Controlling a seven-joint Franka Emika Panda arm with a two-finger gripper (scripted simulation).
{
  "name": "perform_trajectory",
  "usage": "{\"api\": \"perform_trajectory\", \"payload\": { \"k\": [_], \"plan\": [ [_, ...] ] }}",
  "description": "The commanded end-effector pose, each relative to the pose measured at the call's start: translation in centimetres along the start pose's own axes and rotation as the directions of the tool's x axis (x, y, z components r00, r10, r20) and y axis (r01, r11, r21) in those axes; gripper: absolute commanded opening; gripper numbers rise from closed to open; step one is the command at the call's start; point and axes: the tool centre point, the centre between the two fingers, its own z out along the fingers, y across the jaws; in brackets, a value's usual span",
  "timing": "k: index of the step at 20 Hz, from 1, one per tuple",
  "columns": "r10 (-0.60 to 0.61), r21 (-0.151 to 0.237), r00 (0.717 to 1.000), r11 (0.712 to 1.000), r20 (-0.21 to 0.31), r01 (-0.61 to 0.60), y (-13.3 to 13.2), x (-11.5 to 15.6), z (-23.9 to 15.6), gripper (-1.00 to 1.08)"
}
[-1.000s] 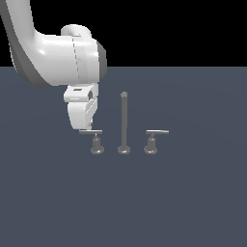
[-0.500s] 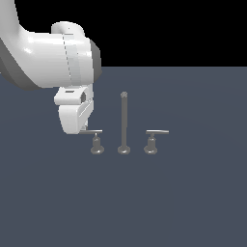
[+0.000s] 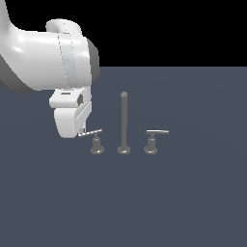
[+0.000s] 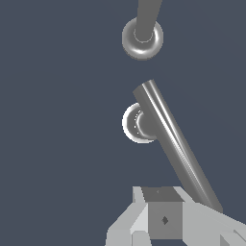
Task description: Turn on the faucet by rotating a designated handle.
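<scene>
The faucet (image 3: pixel 124 123) stands about midway across the dark tabletop (image 3: pixel 183 202), nearer its far edge than its near one: a tall thin spout (image 3: pixel 124 120) in the middle with a short lever on each side. The handle (image 3: pixel 96 141) that matters is the one toward the exterior view's left, its thin bar reaching out leftward; the twin handle (image 3: pixel 152 141) on the other side of the spout points the opposite way and is left alone.

The gripper (image 3: pixel 83 131) hangs right at the free end of that bar, the arm's big white body above it and off toward the table's left edge. That makes sense to me: pushing at the tip gives the most leverage about the post. From the wrist view the bar (image 4: pixel 175 144) runs slantwise from its round foot (image 4: pixel 139 123) down to the grey finger block (image 4: pixel 163 218), seemingly touching or just beside it. The fingertips themselves are out of frame or hidden, so I cannot tell how wide they stand, or whether they pinch the bar at all

In the exterior view the bar looks slightly tilted rather than square to its twin, so I'd judge the turn is underway, not finished
</scene>
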Motion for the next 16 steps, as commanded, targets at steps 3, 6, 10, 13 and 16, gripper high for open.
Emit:
{"api": "perform_trajectory", "payload": {
  "k": [3, 6, 10, 13, 16],
  "plan": [
    [-0.001, -0.017, 1.000, 1.000, -0.009, 0.001, 2.3, 0.5, 0.0, -1.00],
    [-0.002, -0.018, 1.000, 1.000, -0.009, 0.002, 3.1, 0.5, -0.1, -1.00],
    [-0.010, -0.013, 1.000, 1.000, -0.004, 0.010, 3.2, 0.8, 0.0, -1.00],
    [-0.008, -0.015, 1.000, 1.000, -0.006, 0.008, 3.9, 1.8, -0.1, -1.00],
    [-0.006, -0.016, 1.000, 1.000, -0.007, 0.005, 4.6, 2.9, -0.1, -1.00]
  ]
}}
